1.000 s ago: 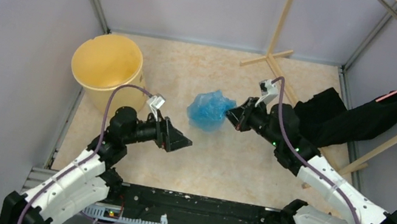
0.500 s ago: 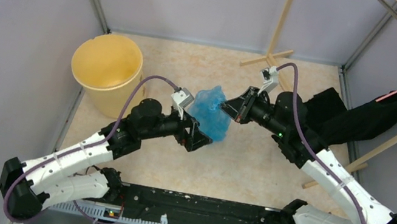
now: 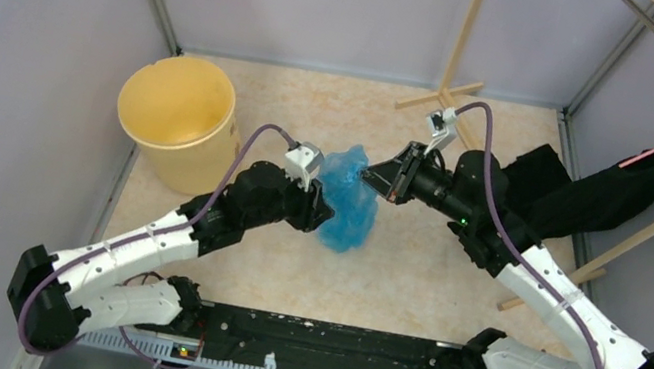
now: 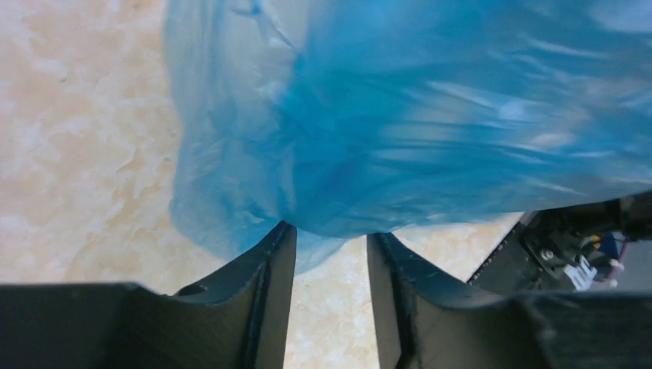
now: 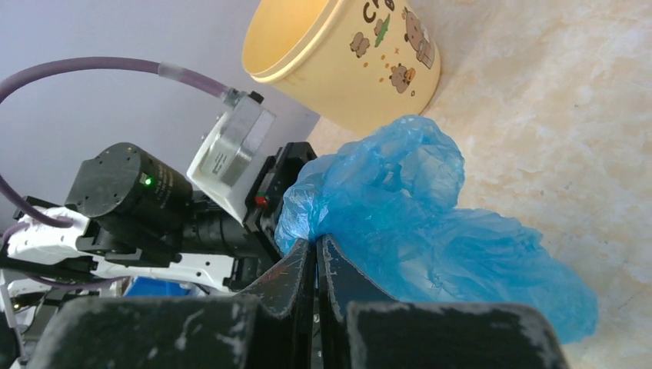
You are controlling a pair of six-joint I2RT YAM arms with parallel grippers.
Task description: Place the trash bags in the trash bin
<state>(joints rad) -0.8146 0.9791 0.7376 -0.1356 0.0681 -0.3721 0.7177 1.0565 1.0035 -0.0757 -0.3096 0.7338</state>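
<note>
Bin [image 3: 168, 111] stands upright at the far left of the table [image 3: 409, 270], mouth up; bag [image 3: 351, 207] is outside it, to its right, between the two arms. Right fingers [image 5: 296, 277] are pinched nearly shut on the bag's upper film. The bag hangs bunched below them, its long axis running toward the near edge. Left fingers [image 4: 265, 284] are spread, their tips at the bag's lower edge.
</note>
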